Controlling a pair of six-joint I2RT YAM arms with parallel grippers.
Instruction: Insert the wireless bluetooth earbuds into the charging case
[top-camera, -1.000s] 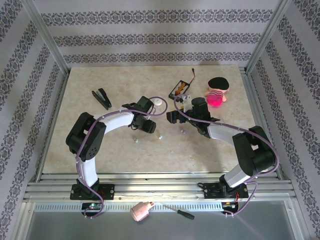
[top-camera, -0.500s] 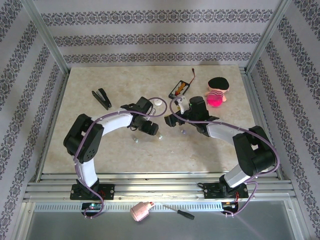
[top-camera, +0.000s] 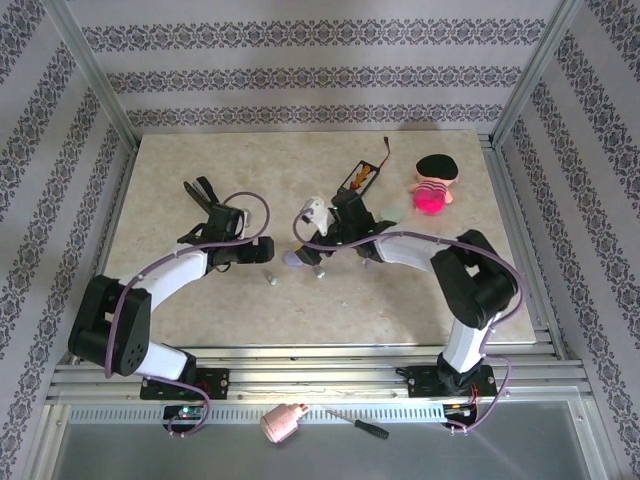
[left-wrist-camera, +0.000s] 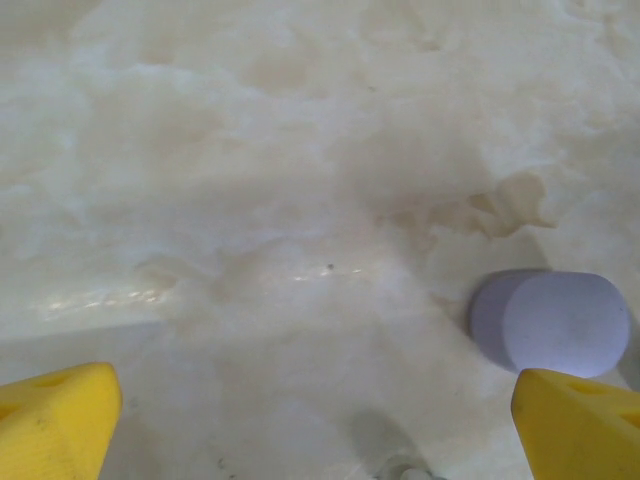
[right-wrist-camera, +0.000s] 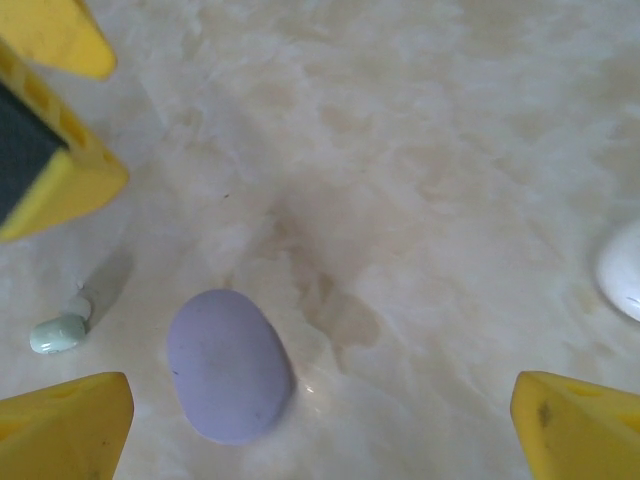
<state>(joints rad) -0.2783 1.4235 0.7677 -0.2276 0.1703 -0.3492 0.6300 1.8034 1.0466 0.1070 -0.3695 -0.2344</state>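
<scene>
Left gripper (left-wrist-camera: 320, 430): jaws wide, empty; lavender charging case (left-wrist-camera: 555, 322) just beside one fingertip.
Right gripper (right-wrist-camera: 320, 430): jaws wide, empty; same case ahead, one earbud (right-wrist-camera: 60, 333) near it.
Surface: beige marbled table (top-camera: 200, 170).
Surround: striped patterned walls (top-camera: 300, 80).

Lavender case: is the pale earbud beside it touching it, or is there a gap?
Apart. The right wrist view shows a strip of bare table between the earbud and the lavender case.

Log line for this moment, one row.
left tool: open, empty | right tool: open, empty | lavender case: lying free | earbud: loose beside it
</scene>
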